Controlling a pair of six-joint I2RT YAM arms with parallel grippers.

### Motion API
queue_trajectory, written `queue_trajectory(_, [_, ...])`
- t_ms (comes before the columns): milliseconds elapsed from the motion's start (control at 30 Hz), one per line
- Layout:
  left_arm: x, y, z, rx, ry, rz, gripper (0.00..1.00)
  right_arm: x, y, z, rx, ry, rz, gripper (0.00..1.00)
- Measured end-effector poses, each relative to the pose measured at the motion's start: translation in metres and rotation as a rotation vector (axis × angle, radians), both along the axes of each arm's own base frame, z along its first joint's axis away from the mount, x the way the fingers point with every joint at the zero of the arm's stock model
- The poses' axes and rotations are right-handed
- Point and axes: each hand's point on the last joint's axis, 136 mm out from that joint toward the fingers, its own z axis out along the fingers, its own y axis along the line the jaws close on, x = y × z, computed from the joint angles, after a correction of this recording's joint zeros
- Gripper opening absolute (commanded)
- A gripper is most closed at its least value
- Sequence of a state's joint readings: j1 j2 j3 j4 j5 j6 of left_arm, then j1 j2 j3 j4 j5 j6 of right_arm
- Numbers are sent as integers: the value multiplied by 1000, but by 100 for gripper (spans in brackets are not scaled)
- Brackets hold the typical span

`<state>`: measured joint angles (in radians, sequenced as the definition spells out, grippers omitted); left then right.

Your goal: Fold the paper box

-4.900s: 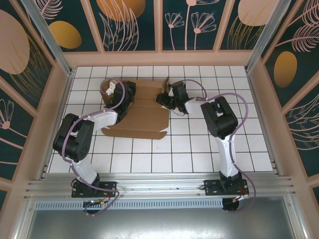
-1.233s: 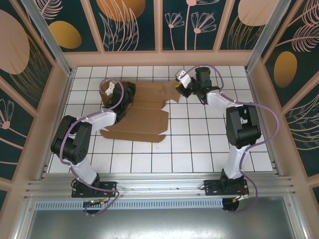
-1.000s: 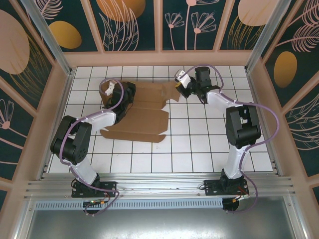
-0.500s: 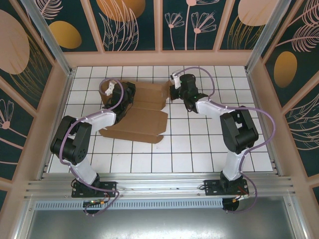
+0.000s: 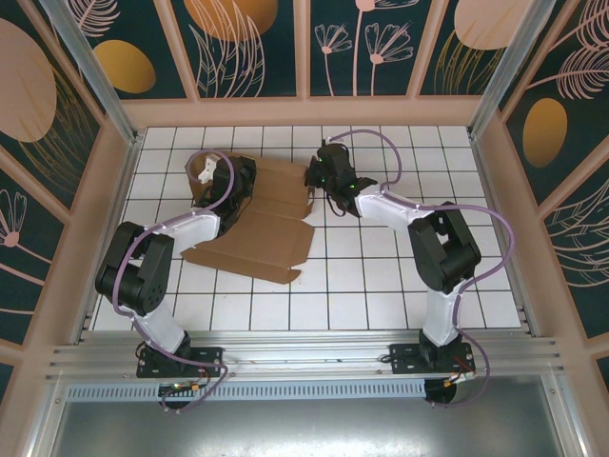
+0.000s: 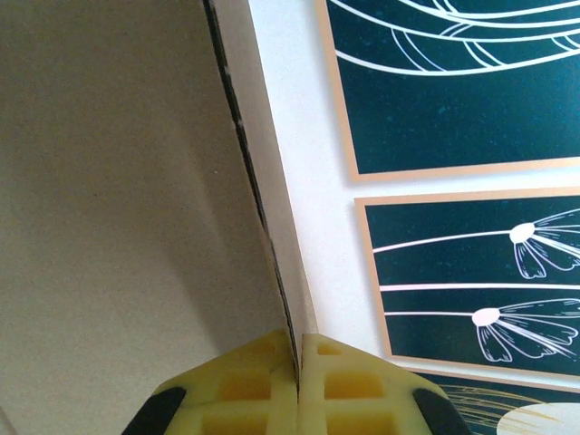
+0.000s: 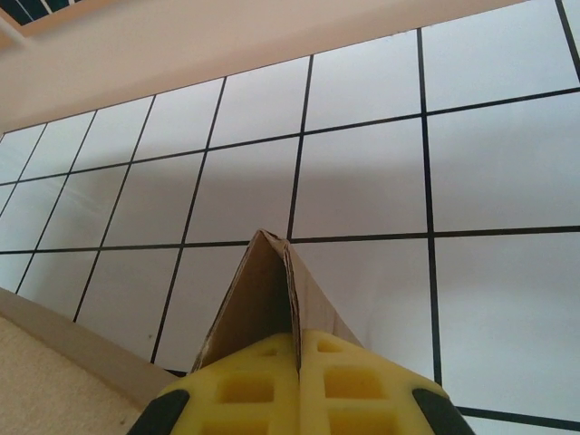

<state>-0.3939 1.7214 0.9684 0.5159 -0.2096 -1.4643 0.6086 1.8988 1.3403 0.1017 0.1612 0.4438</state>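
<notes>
On the tiled table (image 5: 381,276), the left gripper (image 6: 297,355) clamps tight on an edge of the paper box (image 5: 257,227) (its left end); the right gripper (image 7: 297,352) pinches a pointed flap (image 7: 261,294).

- Your worktop (image 5: 362,286) is white, ruled into square tiles by thin black lines, and evenly lit with only soft shadows.
- Beyond it you face the back wall (image 5: 366,48): dark teal panels with pale line-drawn flowers, leaves and orange discs, set in peach frames.
- The left wall (image 5: 38,190) and right wall (image 5: 571,209) carry the same pattern.
- A peach ledge (image 5: 304,111) runs along the back wall's foot.
- A left post (image 5: 88,67) and a right post (image 5: 512,67), both aluminium, rise at the far corners.
- Nearest you, aluminium rails (image 5: 304,354) cross the front edge, with a grey slotted strip (image 5: 314,390) just below.
</notes>
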Motion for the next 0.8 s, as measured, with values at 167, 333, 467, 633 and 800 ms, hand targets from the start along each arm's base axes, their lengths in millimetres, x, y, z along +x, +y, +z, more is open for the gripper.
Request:
queue_trajectory(167, [0,-1,0,0,0,-2,0,-1,-12,1,-28,-17,30,12])
queue_trajectory(333, [-2,-2,3,0,-3,-4,0,-16,-47,4,-86,-46,139,12])
queue_trajectory(467, [-3,-2,7,-4,-10,-5,0,-33,-53,13,-147,-130,323,10])
queue_trajectory(633, [-3,5,2,-3,-2,20,0,-70,-36,13,-163,-199,589,8])
queue_trajectory(800, [-6,1,0,-4,2,5,0,-99,-12,11,-123,-230,763,8])
